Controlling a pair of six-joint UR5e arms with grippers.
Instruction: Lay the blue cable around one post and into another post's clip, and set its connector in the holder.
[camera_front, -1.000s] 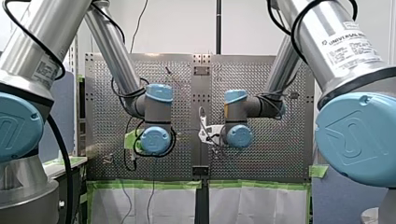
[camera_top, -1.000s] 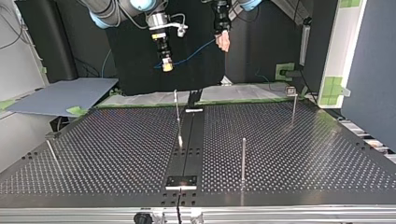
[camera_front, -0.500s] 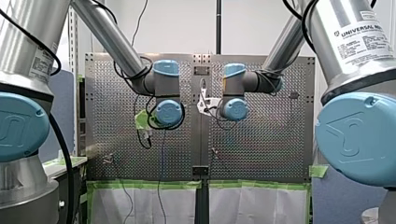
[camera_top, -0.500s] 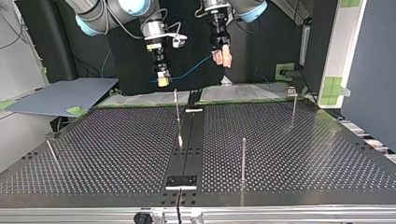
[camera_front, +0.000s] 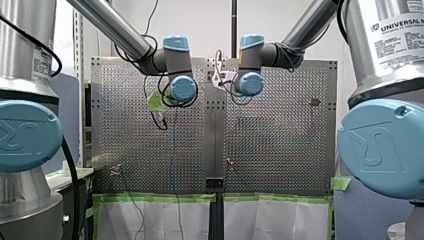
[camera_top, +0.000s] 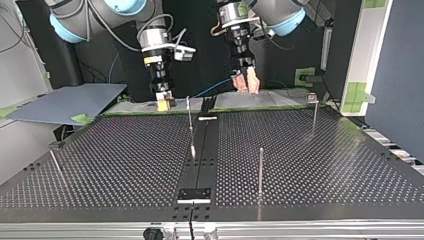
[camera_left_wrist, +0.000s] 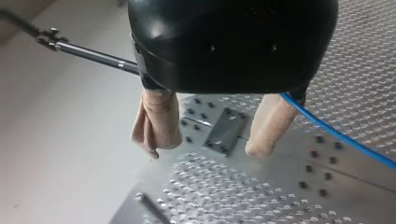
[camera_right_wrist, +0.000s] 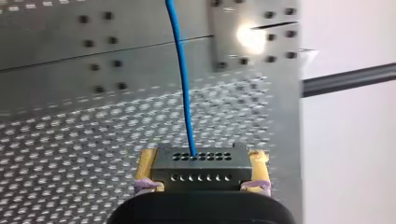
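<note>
Your right end effector (camera_right_wrist: 202, 158) pinches the connector (camera_right_wrist: 201, 170); the blue cable (camera_right_wrist: 182, 74) runs straight ahead from it to just beside your left end effector (camera_left_wrist: 207, 145), whose jaws stand spread.

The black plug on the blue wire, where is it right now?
The black plug is held in my right gripper, between its yellow pads, in the right wrist view; the blue wire runs out of it ahead, over the perforated table.

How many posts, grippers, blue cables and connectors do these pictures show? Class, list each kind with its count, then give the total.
Posts: 4
Grippers: 2
Blue cable: 1
Black connector: 1
Total: 8
</note>
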